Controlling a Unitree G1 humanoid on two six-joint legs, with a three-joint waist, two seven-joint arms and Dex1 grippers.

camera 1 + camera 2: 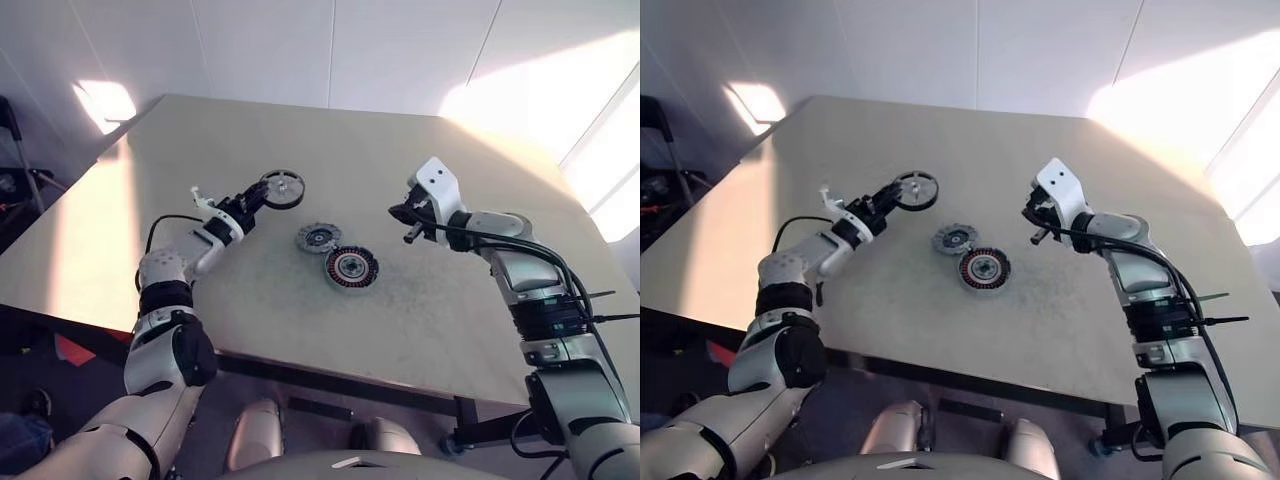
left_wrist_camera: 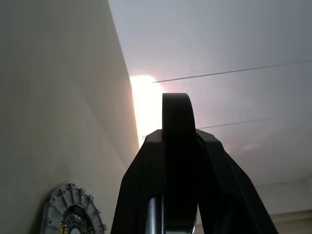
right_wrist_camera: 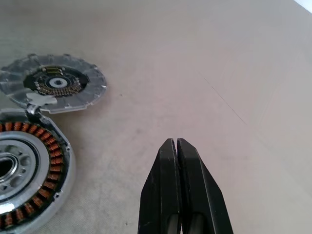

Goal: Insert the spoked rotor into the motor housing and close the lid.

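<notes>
On the pale desk [image 1: 430, 320], the lid [image 3: 53, 83] touches the motor housing [image 3: 29, 170] mid-surface, bare room around; right pincer [image 3: 176, 146] clenched empty, left pincer [image 1: 262, 196] grasping the spoked rotor [image 1: 283, 188] aloft.

No readable text, labels, brand marks or numbers anywhere. Checked the flat grey metal disc with cut-out holes [image 3: 53, 83] and the round dark puck with copper windings [image 3: 29, 170], both at left of the right wrist view: bare metal, no print legible.
</notes>
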